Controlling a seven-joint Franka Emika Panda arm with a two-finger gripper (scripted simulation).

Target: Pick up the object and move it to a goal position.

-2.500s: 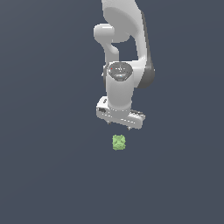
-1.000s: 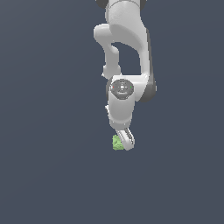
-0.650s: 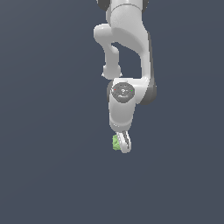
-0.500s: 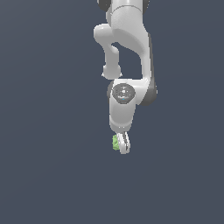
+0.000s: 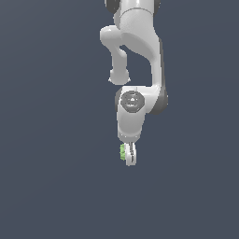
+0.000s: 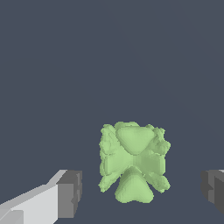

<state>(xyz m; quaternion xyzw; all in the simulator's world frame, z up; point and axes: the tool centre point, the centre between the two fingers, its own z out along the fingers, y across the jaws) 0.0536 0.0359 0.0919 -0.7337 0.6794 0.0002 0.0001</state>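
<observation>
The object (image 6: pixel 133 166) is a small light-green lumpy cube on the dark grey floor. In the wrist view it lies between my two fingers, with a gap on each side; one finger pad (image 6: pixel 70 192) and the other (image 6: pixel 213 189) stand apart from it. In the exterior view my white gripper (image 5: pixel 129 158) is turned edge-on and lowered over the object (image 5: pixel 123 152), which shows only as a green sliver beside the finger. The gripper is open and touches nothing.
A plain dark grey floor (image 5: pixel 51 186) surrounds the object. The white arm (image 5: pixel 135 56) rises straight above the gripper. No goal marker shows.
The gripper has turned from broadside to edge-on and come down around the object. Over the last second it has sunk slightly lower. The object has not moved.
</observation>
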